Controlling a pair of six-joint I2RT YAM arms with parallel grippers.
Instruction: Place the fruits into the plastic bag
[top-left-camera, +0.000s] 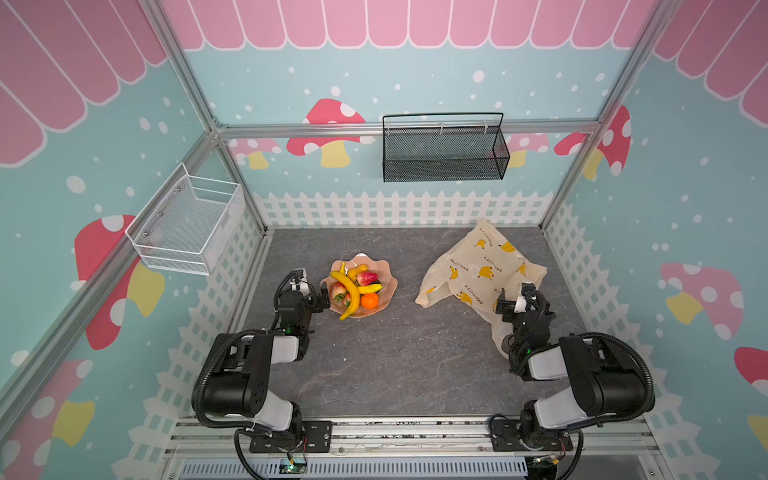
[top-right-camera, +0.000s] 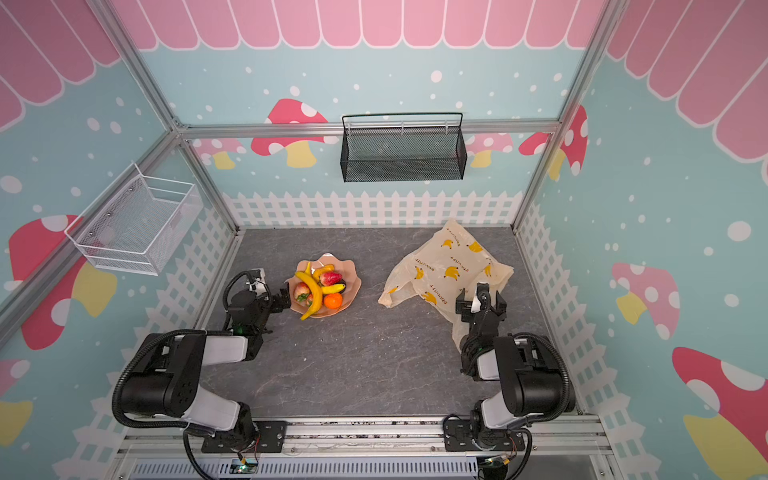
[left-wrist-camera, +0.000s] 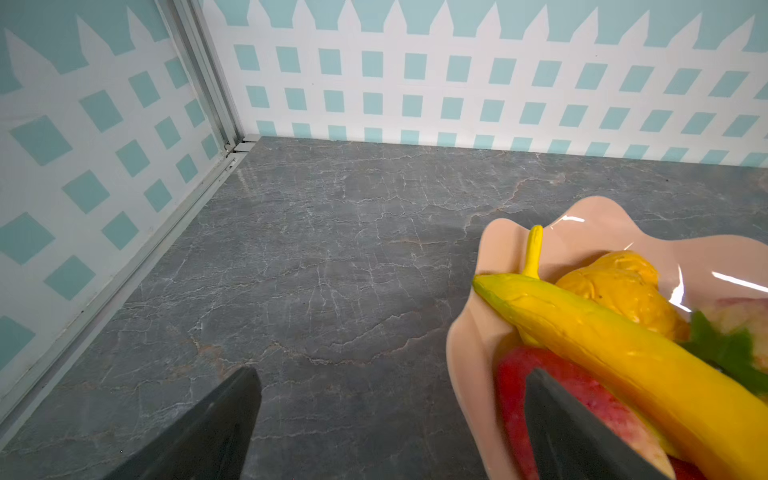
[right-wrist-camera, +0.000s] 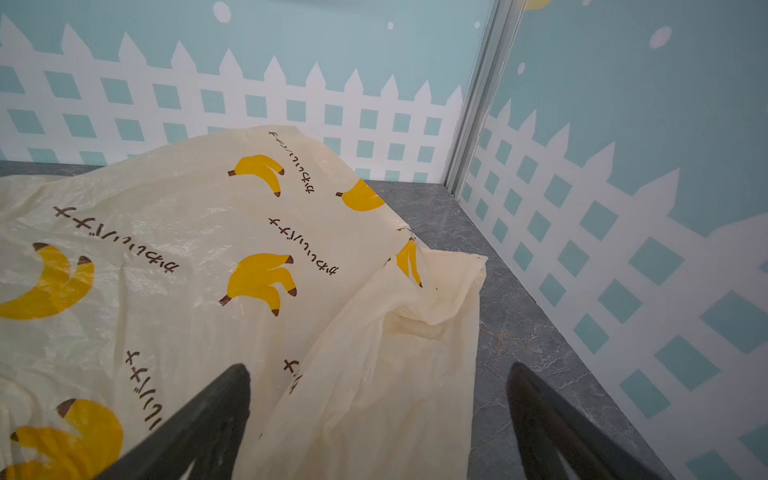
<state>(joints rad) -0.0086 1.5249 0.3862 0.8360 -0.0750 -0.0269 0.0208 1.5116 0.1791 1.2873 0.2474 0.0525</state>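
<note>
Around, mushroom-print walls; grey marbled tabletop beneath plastic bag

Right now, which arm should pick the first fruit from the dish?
Left. The left gripper is open at the rim of the dish, right beside the fruits. The right gripper, also open, hangs over the bag, across the table from the dish.

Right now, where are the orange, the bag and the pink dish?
orange (top-left-camera: 369, 300): in a top view, the middle of its round top.
bag (top-left-camera: 478, 266): in a top view, its flat printed side.
dish (top-left-camera: 389, 286): in a top view, its bare right rim.
</note>
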